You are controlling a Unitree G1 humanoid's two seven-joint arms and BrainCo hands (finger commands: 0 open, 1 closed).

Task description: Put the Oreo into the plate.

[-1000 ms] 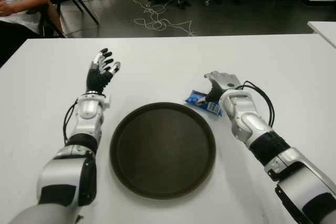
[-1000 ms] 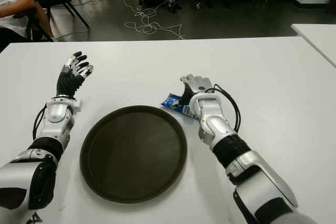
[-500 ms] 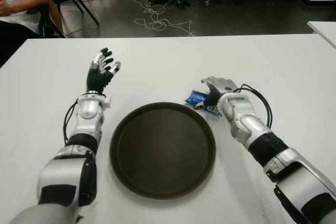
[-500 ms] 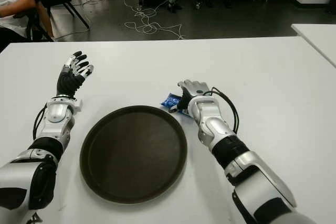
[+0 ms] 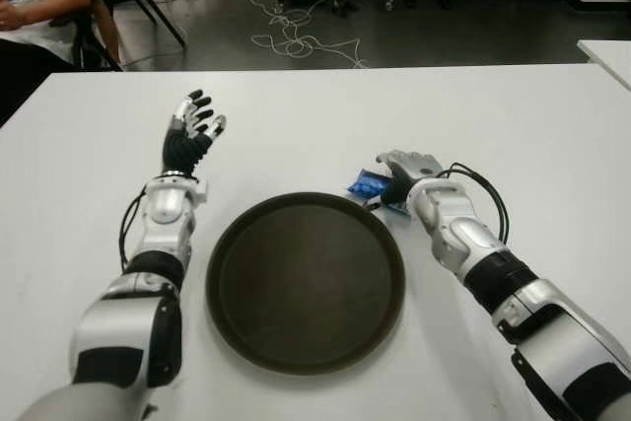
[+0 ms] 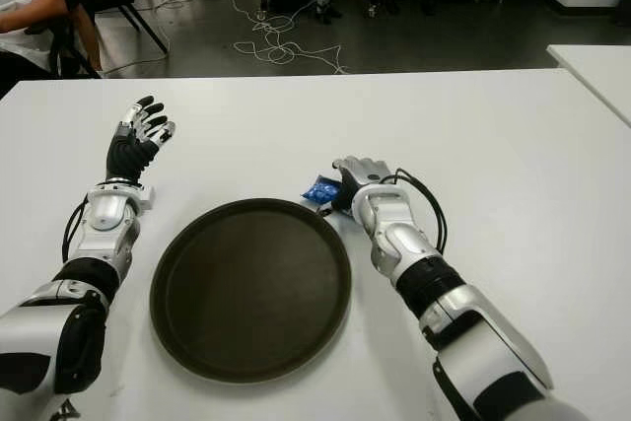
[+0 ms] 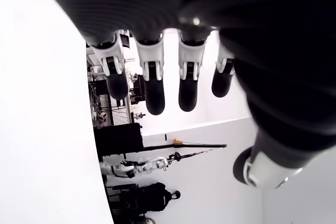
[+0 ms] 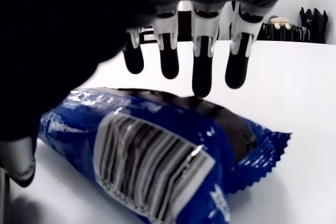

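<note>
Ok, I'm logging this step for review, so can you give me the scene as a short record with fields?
packet: blue Oreo packet lying on the white table, just off the plate's far right rim
plate: dark round plate, nothing in it
right hand: right hand over the packet, fingers open, not yet gripping
left hand: left hand raised left of the plate, open, holding nothing

The left hand (image 5: 190, 131) stands raised with its fingers spread and nothing in it, while the right hand (image 5: 399, 175) reaches forward, palm down, its fingers (image 8: 202, 59) extended and uncurled.
</note>
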